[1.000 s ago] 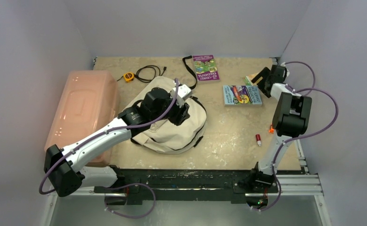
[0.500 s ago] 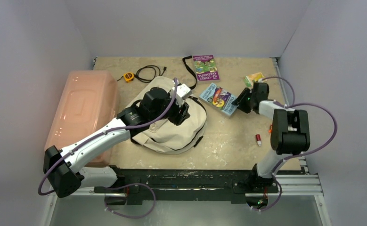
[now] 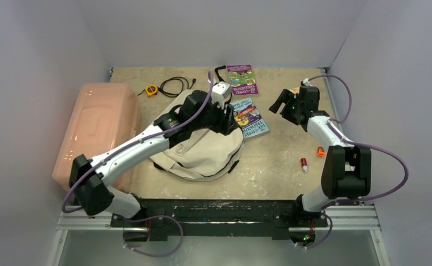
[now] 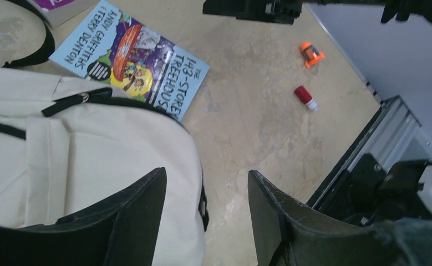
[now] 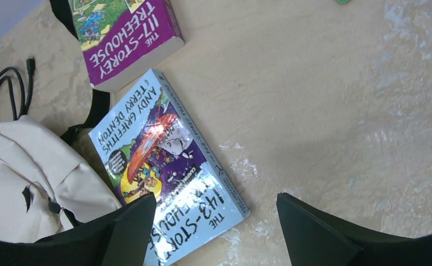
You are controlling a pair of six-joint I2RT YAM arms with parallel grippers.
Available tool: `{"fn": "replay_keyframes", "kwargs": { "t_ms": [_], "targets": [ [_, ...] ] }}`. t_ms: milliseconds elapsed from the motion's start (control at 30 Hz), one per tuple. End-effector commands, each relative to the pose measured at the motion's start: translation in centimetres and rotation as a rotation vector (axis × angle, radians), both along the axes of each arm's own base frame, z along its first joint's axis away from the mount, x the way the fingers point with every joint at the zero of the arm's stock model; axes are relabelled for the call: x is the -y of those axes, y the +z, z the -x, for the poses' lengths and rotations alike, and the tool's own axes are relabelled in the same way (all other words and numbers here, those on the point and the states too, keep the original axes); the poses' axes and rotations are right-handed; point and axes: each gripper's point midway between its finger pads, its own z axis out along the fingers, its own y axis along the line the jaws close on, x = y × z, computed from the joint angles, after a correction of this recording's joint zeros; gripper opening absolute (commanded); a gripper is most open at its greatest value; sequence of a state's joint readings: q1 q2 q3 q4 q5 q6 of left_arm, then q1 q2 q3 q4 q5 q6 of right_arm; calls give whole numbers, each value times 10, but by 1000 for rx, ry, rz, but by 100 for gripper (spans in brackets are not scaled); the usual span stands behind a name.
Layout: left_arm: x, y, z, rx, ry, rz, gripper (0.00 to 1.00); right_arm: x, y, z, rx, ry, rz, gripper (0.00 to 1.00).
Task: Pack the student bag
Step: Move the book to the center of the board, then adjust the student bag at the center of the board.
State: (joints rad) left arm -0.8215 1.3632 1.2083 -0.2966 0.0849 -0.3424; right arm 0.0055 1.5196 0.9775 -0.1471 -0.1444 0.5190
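The student bag point(image 3: 202, 152) lies flat mid-table, beige with black straps and trim. My left gripper point(image 3: 228, 117) hovers over its right edge, open, with the bag's edge point(image 4: 91, 160) and bare table showing between its fingers point(image 4: 141, 213). A blue "143-Storey Treehouse" book point(image 3: 249, 117) lies against the bag's upper right corner; the right wrist view shows this book point(image 5: 163, 166) just ahead of my right gripper point(image 5: 216, 202). My right gripper point(image 3: 279, 104) stands open to the right of the book, holding nothing. A purple book point(image 3: 242, 79) lies at the back.
A pink plastic bin point(image 3: 97, 133) fills the left side. A yellow tape measure point(image 3: 152, 90) and a black cable point(image 3: 174, 86) lie at the back left. A small red item point(image 3: 303, 162) and an orange one point(image 3: 319, 151) lie on the right, by the right arm.
The right gripper brought the blue book leftward to the bag, let it go and drew back to the right. The left gripper moved from the bag's middle to its upper right edge.
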Motion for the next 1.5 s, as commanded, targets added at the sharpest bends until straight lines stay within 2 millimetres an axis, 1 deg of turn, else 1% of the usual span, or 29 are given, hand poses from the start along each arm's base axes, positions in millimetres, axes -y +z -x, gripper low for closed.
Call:
{"fn": "replay_keyframes", "kwargs": {
  "t_ms": [0,67,100,167,267,333,433,533,633,667,733,800,867,933,1033,1100,1200,1267,1333,1400,1467],
  "targets": [
    [47,23,-28,-145,112,149,55,0,9,-18,19,38,33,86],
    [61,8,-40,-220,184,130,55,0,10,-27,24,39,26,87],
    [63,-1,-50,-236,258,119,55,-2,10,-32,29,49,18,87],
    [69,-24,-62,-281,385,89,55,5,9,-41,39,57,-44,86],
    [80,-57,-69,-349,492,48,55,8,3,-50,50,94,-164,85],
    [88,-70,-70,-377,529,54,55,7,-10,-53,18,118,-202,85],
    [101,-85,-75,-366,528,22,56,1,-21,-50,18,131,-241,84],
    [111,-91,-90,-305,509,-43,55,0,-26,-48,22,127,-242,79],
    [104,-105,-106,-229,527,-151,55,-3,-23,-45,37,132,-255,77],
    [103,-110,-109,-209,523,-172,55,-4,-21,-45,46,132,-255,76],
    [108,-116,-116,-176,486,-185,55,-5,-19,-44,60,132,-249,76],
    [105,-127,-121,-176,474,-217,55,-9,-22,-44,56,138,-252,77],
    [99,-138,-123,-211,473,-234,55,-14,-28,-42,38,148,-268,74],
    [95,-144,-123,-229,462,-248,53,-17,-29,-41,33,153,-265,72],
    [84,-156,-118,-239,475,-297,53,-15,-27,-40,28,136,-227,72],
    [78,-169,-116,-265,491,-310,54,-16,-26,-40,28,142,-227,72],
    [73,-197,-110,-350,480,-322,54,-18,-27,-39,28,150,-222,72],
    [63,-210,-103,-393,490,-356,54,-19,-29,-39,23,153,-222,72],
    [52,-217,-93,-407,500,-379,54,-21,-30,-38,19,159,-224,72],
    [48,-219,-83,-415,483,-359,54,-22,-31,-39,18,161,-223,72],
    [46,-215,-79,-415,471,-344,55,-24,-31,-39,16,164,-223,72]
  ]
}}
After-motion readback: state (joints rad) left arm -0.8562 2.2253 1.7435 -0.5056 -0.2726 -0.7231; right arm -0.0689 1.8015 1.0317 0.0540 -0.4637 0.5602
